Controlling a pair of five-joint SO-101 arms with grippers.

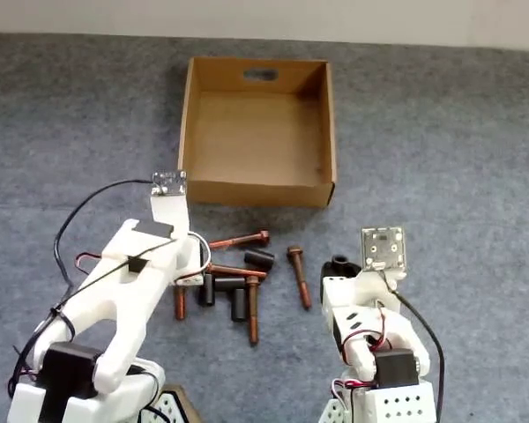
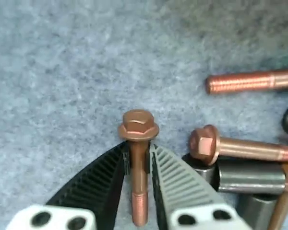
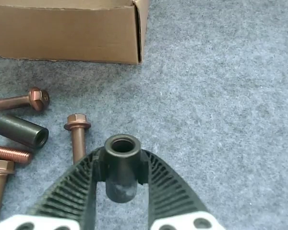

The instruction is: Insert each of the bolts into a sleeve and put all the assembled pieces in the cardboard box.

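Observation:
In the left wrist view my left gripper [image 2: 139, 152] is shut on the shank of a copper bolt [image 2: 138, 127], just under its hex head. The high view shows that bolt's threaded end [image 1: 180, 305] poking out from under the left arm. My right gripper [image 3: 121, 160] is shut on a black sleeve [image 3: 121, 146] with its bore facing the camera. In the high view this sleeve [image 1: 339, 264] is right of the pile. Loose bolts [image 1: 238, 239] [image 1: 298, 277] and black sleeves [image 1: 258, 258] [image 1: 238, 301] lie between the arms. The cardboard box [image 1: 192, 123] stands open behind them.
More bolts [image 2: 245, 149] and sleeves [image 2: 250, 175] lie close beside the left gripper. The box's front wall [image 3: 62, 33] is near the right gripper, with a loose bolt [image 3: 78, 136] and a sleeve [image 3: 22, 131] alongside. Grey carpet covers the table.

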